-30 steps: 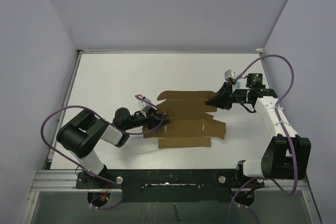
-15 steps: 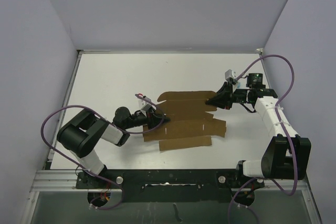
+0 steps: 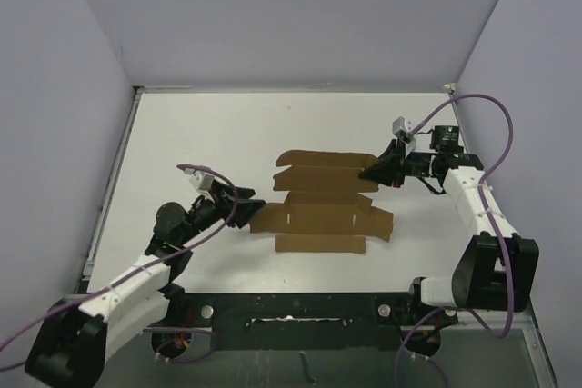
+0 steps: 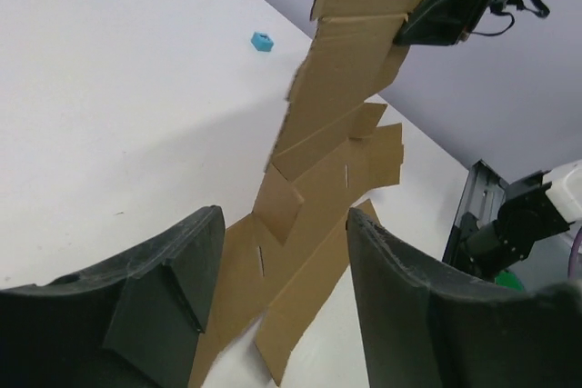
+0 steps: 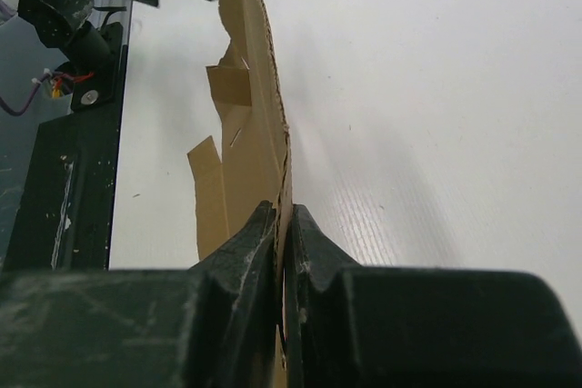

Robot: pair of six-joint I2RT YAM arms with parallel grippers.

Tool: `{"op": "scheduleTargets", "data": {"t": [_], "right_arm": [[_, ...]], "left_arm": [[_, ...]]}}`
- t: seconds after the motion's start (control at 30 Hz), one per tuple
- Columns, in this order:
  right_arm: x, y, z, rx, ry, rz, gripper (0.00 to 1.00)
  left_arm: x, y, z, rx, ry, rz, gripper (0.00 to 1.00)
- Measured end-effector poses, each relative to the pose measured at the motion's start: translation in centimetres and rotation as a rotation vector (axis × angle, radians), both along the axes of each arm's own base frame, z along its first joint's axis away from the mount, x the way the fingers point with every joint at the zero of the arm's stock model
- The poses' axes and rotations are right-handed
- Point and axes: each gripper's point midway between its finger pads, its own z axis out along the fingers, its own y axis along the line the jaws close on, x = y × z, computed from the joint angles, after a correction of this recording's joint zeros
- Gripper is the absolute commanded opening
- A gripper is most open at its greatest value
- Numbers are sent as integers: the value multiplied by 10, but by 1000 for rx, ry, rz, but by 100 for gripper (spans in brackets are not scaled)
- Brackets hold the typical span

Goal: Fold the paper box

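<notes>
The paper box (image 3: pixel 323 211) sits unfolded but not fully flat in the middle of the bench (image 3: pixel 200 134), between the arms. The right tool (image 3: pixel 371 173) is clenched on its far right corner. The left tool (image 3: pixel 247 206) is released, fingers apart, just off its left edge.

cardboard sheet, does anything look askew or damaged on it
The flat brown die-cut cardboard sheet is not lying fully flat. Its far right edge is pinched in the right gripper's shut jaws and seems lifted there, with the panels bending along their creases. The left gripper stands open just off its left edge. No tears show.
</notes>
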Motion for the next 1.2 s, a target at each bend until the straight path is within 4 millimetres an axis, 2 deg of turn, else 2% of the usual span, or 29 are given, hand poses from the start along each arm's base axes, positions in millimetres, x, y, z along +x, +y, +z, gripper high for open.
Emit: {"op": "scheduleTargets", "data": {"t": [0.13, 0.2, 0.3, 0.4, 0.53, 0.63, 0.83, 0.9, 1.0, 1.2], "right_arm": [[3, -1, 0, -6, 9, -12, 0], [5, -3, 0, -9, 12, -22, 0], [7, -6, 1, -8, 12, -35, 0], [9, -8, 3, -8, 4, -47, 0], [9, -9, 4, -7, 7, -51, 0], [10, -10, 4, -6, 7, -55, 0], [12, -12, 5, -6, 3, -62, 0], [13, -14, 5, -6, 0, -69, 0], [13, -14, 5, -6, -1, -69, 0], [14, -16, 5, -5, -2, -74, 0]], "left_arm": [[-15, 23, 29, -30, -1, 98, 61], [-24, 32, 35, -51, 15, 133, 61], [-34, 41, 32, -69, 72, 160, 57], [-41, 43, 11, -44, 193, 168, 49], [-49, 44, -24, 18, 375, 168, 46], [-56, 42, -43, 49, 476, 152, 45], [-65, 38, -62, 43, 578, 121, 43], [-69, 38, -77, 48, 608, 117, 41], [-73, 38, -87, 60, 632, 115, 39], [-74, 35, -90, 65, 618, 110, 37]]}}
